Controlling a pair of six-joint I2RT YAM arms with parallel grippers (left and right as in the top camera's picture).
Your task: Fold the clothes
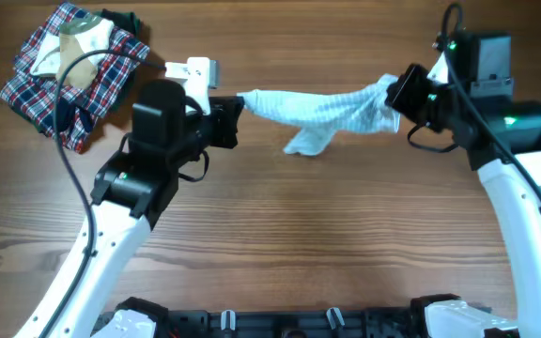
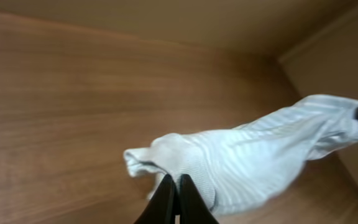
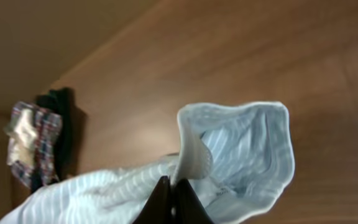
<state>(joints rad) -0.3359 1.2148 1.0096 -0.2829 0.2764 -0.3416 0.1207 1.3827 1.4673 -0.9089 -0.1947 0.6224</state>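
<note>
– Two grippers on one garment: is each one actually pinching it?

– Yes. The left gripper (image 1: 240, 99) is clamping the left end of the pale blue-white striped garment (image 1: 322, 111), with its fingers pressed together. Its wrist view is showing the dark fingertips (image 2: 165, 199) closing on a bunched edge of the cloth. The right gripper (image 1: 394, 94) is pinching the right end the same way, jaws narrow. In its own wrist view a cuff-like opening of the fabric is flaring up above its fingertips (image 3: 160, 200).

– Where is the garment sitting?

– It is hanging stretched between the two grippers, over the upper middle of the wooden table (image 1: 327, 235). The span is sagging slightly. One loose flap is drooping below the middle toward the tabletop. Cannot tell whether that flap is touching the wood.

– Anything else lying on the table?

– A red-navy-white plaid garment (image 1: 36, 89) is lying in the far left corner. A beige-cream piece (image 1: 75, 52) is resting on top of it, and something dark (image 1: 125, 19) is peeking out behind. That pile is sitting well apart from the striped garment, just beyond the left arm.
</note>
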